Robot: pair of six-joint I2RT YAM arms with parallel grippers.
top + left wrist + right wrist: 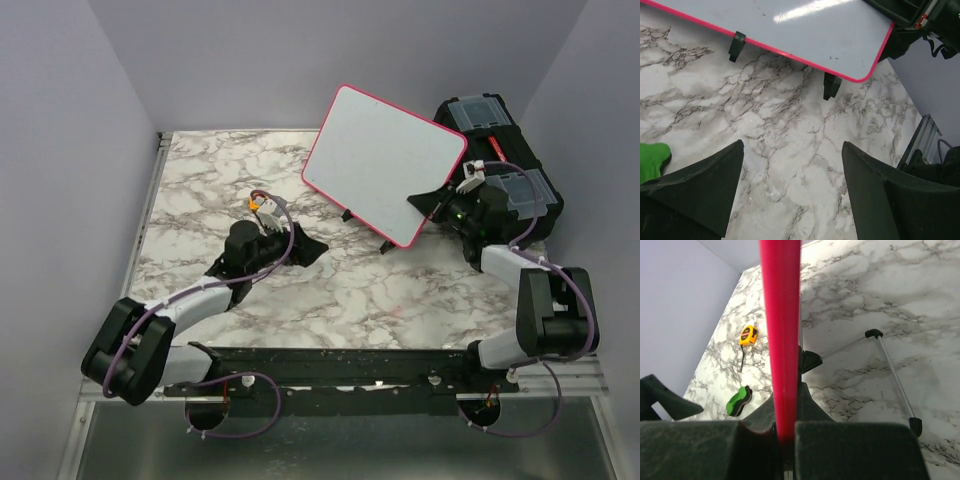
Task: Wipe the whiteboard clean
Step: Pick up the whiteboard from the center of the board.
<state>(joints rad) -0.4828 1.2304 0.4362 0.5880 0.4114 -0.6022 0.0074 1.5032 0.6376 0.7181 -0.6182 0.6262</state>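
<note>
The whiteboard (385, 165), white with a pink-red rim, stands tilted at the back right of the marble table. Its face looks blank, with no red lettering showing; it also shows in the left wrist view (805, 25). My right gripper (432, 203) is shut on the board's right rim, which runs as a red strip (781, 340) between the pads (785, 436). My left gripper (303, 248) is open and empty, well above bare marble (792, 146) in front of the board. A green eraser (738, 400) lies on the table, at the left edge of the left wrist view (652, 159).
A black toolbox (500, 150) stands behind the board at the back right. A yellow tape measure (262, 205) lies near the left arm, also in the right wrist view (748, 334). The board's black feet (830, 86) rest on the marble. Grey walls close in the table.
</note>
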